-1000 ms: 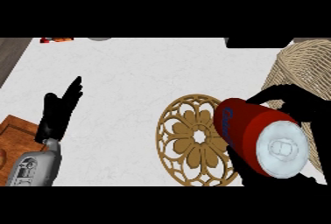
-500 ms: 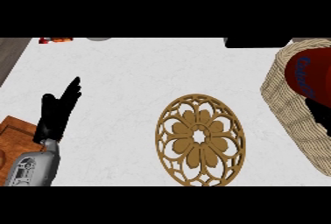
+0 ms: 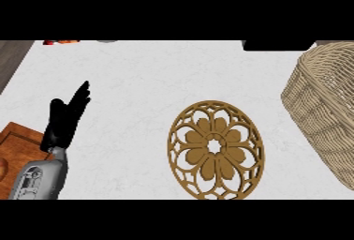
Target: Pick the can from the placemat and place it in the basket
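Nearest, at about seven o'clock, the grey left forearm [image 3: 38, 180] comes up from the lower edge. Its black left hand [image 3: 63, 123] stands above it with the fingers straight and pointing up toward one o'clock, released and grasping nothing, resting at the left side of the view. Just beside the forearm, at eight o'clock, the corner of a reddish-brown wooden board [image 3: 17, 143] lies on the table at the left edge.

Toward five o'clock from the view's centre lies the placemat [image 3: 216, 149], a round golden piece with a cut-out flower pattern, flat on the white marbled table [image 3: 152, 75]. Nothing stands on it. It is well apart from the left hand and near, but not touching, the basket.

At three o'clock the woven wicker basket [image 3: 325, 108] fills the right edge, its pale wall running from the upper right down toward four o'clock. Its outer wall shows; part of its inside shows too over the rim.

The can cannot be seen anywhere, neither on the placemat nor on the table. The right hand is out of the view too.

Farthest, at eleven o'clock, a small red and orange thing [image 3: 59, 41] shows at the table's back edge, too cut off to name.
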{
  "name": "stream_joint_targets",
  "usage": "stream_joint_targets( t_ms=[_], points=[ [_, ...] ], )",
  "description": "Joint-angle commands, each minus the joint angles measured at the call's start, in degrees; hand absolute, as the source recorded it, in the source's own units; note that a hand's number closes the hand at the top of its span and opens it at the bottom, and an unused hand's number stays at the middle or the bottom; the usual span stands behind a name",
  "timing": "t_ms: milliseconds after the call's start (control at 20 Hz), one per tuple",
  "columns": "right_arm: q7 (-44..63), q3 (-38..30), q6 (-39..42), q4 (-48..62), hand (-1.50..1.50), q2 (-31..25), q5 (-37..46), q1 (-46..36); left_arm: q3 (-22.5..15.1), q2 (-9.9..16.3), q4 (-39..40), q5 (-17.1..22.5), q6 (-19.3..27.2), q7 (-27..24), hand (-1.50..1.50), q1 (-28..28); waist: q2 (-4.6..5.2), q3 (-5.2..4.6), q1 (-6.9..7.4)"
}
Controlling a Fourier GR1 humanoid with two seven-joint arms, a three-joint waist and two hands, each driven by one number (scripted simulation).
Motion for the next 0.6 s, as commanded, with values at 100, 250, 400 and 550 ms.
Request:
stream_joint_targets(
  t_ms=[100,250,400,550],
  points=[
    [-19.94,-4.07,-7.12,15.97,1.50,-8.79,1.45,4.63,0.57,0.60,0.78,0.70,-1.17,0.14,0.00,-1.91,0.12,0.03,0.40],
    [-22.84,-2.13,-9.24,18.30,1.50,-7.49,1.78,5.98,1.56,1.61,-0.63,1.92,-2.84,-1.20,0.00,2.16,-0.05,0.00,0.57],
    [-30.45,-2.44,-12.21,25.27,1.50,-10.56,3.36,7.81,-1.40,-1.70,-1.21,-1.75,1.36,1.14,0.00,0.27,0.00,0.01,0.38],
    [-31.07,1.73,-16.59,28.64,1.50,-8.41,6.06,5.99,0.22,-0.05,1.34,-0.97,-0.05,0.49,0.00,-2.15,0.00,-0.02,0.49]
  ],
)
